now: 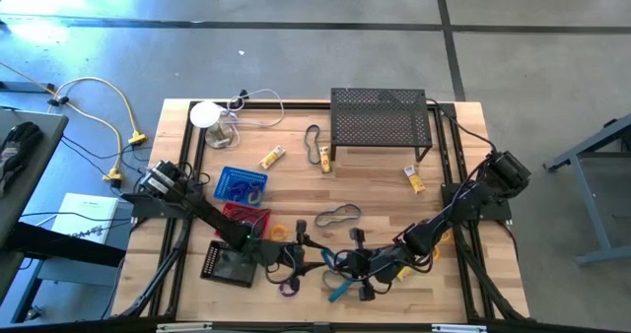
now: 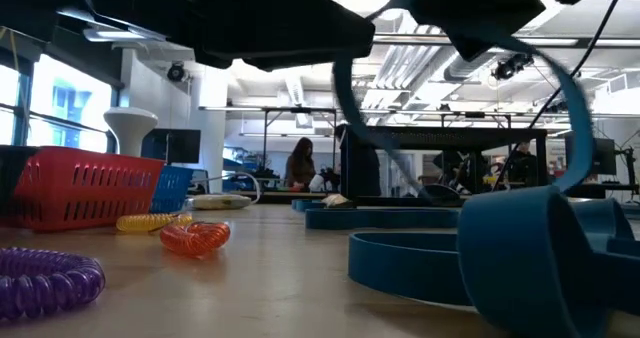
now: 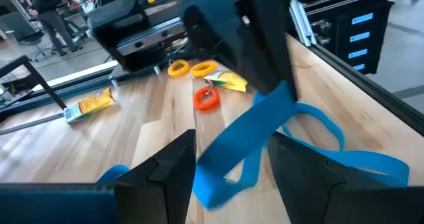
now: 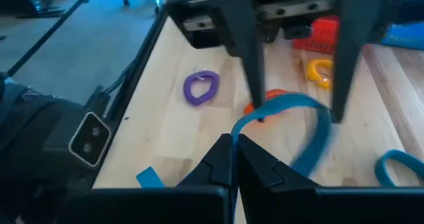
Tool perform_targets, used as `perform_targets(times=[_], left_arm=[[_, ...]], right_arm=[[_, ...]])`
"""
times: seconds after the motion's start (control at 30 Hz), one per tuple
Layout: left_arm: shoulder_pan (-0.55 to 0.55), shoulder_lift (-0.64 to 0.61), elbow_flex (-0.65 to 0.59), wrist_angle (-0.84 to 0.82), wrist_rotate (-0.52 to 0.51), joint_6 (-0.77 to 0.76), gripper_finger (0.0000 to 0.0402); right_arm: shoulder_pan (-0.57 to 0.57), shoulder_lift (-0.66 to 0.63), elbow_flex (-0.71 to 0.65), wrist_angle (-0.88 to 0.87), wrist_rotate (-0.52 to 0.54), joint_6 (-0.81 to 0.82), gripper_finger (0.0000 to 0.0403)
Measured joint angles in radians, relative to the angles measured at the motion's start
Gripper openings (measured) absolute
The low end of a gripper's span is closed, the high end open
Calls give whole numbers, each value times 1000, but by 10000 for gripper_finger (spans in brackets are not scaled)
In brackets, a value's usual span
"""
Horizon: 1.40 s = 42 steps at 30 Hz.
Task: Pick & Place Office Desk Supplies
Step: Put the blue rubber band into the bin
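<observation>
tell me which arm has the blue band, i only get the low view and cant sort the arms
observer: The right gripper is shut on the blue elastic loop; its wrist view shows the band arching up from its closed fingertips.
operator: is the left one on it too
observer: No. The left gripper is open, one finger on each side of the band, not clamped on it.
operator: anything loose far from them
observer: From above, a yellow-and-white tube lies by the black mesh shelf, on the right arm's side, apart from both grippers.
</observation>
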Motion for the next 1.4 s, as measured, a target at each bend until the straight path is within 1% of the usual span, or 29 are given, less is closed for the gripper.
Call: perform_targets(times=[0.2,0.3,0.43,0.5,0.83,0.93,1.03,1.3,1.37,1.4], left_arm=[[5,0,0,-4,1,0,179],[5,0,0,-14,21,0,179],[15,0,0,-31,140,6,179],[21,0,0,-31,176,17,179],[29,0,0,-49,177,16,176],[29,0,0,-58,177,16,159],[29,0,0,-68,177,16,131],[28,0,0,-82,178,14,42],[29,0,0,-93,177,-2,15],[29,0,0,-99,177,-11,9]], right_arm=[[0,0,0,0,-4,-3,3],[0,0,0,0,-5,-3,3],[-3,0,0,0,-5,-2,3],[-6,0,0,-3,-7,2,3],[-6,0,0,-20,-7,5,3],[-6,0,0,-34,-7,23,3],[-6,0,0,-47,-6,32,3],[-6,0,0,-56,-4,32,3],[-7,0,0,-55,-3,52,3],[-7,0,0,-55,-2,66,3]])
